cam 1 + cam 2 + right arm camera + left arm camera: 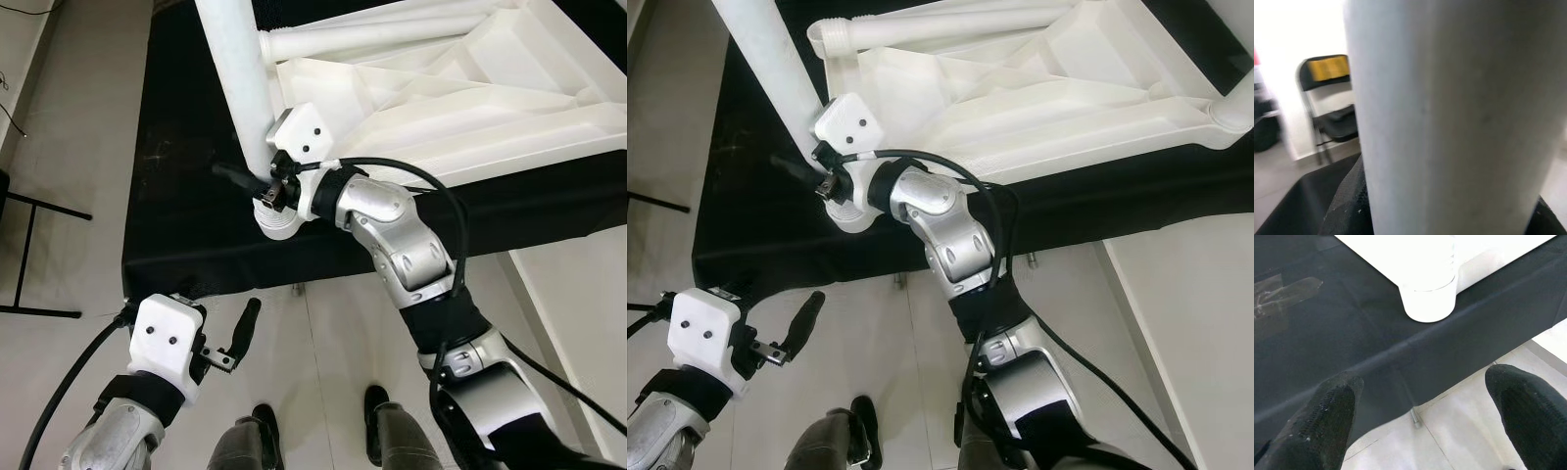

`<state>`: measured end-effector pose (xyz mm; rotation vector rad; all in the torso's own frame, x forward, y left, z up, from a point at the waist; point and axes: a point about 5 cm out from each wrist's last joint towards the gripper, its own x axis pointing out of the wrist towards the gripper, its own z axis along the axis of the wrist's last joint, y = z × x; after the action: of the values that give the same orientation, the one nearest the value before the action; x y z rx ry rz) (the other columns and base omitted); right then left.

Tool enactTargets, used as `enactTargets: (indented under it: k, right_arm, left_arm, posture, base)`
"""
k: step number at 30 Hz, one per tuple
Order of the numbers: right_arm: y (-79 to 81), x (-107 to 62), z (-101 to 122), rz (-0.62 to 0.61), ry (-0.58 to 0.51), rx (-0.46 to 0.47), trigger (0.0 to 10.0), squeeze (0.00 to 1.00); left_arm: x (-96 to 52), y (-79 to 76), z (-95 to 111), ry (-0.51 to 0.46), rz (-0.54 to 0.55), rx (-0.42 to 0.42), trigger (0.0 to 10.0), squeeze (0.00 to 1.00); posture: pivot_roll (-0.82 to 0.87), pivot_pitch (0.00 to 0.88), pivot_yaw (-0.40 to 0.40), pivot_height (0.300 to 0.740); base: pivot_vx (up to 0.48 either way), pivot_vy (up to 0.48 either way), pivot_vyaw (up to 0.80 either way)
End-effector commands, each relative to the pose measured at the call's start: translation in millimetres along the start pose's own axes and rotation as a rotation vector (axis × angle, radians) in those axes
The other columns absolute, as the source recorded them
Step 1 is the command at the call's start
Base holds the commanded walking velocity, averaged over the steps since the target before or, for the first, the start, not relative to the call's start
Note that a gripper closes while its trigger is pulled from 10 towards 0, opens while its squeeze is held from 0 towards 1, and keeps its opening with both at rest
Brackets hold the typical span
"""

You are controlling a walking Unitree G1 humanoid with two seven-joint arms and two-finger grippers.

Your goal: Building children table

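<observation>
A black cloth drapes a work surface, its front edge hanging above a pale tiled floor. Left of the cloth, a black metal frame stands on the tiles. Beyond the cloth, a black folding chair with a yellow backrest stands against a bright white wall.

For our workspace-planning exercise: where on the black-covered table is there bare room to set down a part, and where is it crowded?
Free: black cloth left of the white leg, out to the table's left edge. Crowded: the upturned white tabletop covers the right side, and the right gripper clamps the leg.
</observation>
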<state>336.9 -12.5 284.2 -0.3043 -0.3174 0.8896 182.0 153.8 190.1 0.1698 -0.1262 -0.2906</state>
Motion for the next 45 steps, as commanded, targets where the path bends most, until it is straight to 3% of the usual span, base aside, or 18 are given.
enactTargets:
  k: [1,5,10,27,29,35,45]
  right_arm:
    - [-7.7,-15.2,-48.4,-0.175,0.253,0.045,10.0,0.0]
    - [-7.3,-17.7,-49.7,-0.24,0.264,0.057,10.0,0.0]
    - [4.4,-21.8,-45.0,-0.37,0.229,0.101,10.0,0.0]
    - [1.6,-14.6,-37.6,-0.387,0.178,0.14,10.0,0.0]
    - [-5.9,-12.0,-19.6,-0.389,0.071,0.151,10.0,0.0]
    - [-14.0,-6.9,7.0,-0.326,-0.078,0.111,10.0,0.0]
    - [-17.8,-0.3,23.5,-0.281,-0.173,0.104,10.0,0.0]
  left_arm:
    - [-2.8,0.6,-6.3,0.029,0.007,0.005,10.0,0.0]
    - [-2.4,0.6,-6.5,0.028,0.007,0.005,10.0,0.0]
    - [-0.3,1.4,-7.0,0.024,0.012,0.01,10.0,0.0]
    - [7.5,8.1,-11.4,0.029,0.042,0.04,10.0,0.0]
    - [12.0,11.0,-13.4,0.027,0.059,0.057,10.0,0.0]
    - [19.0,14.1,-16.3,0.023,0.073,0.077,10.0,0.0]
    - [27.1,18.1,-18.9,0.011,0.099,0.109,10.0,0.0]
  posture:
    - [0.04,0.38,0.067,0.74]
    - [0.04,0.374,0.066,0.74]
    - [0.04,0.368,0.069,0.74]
    - [0.04,0.331,0.071,0.74]
    - [0.03,0.312,0.069,0.74]
    - [0.02,0.296,0.063,0.74]
    - [0.01,0.265,0.057,0.74]
  base:
    - [0.0,0.0,0.0]
    - [0.0,0.0,0.0]
    - [0.0,0.0,0.0]
    - [0.0,0.0,0.0]
    - [0.0,0.0,0.0]
    - [0.0,0.0,0.0]
    - [0.0,0.0,0.0]
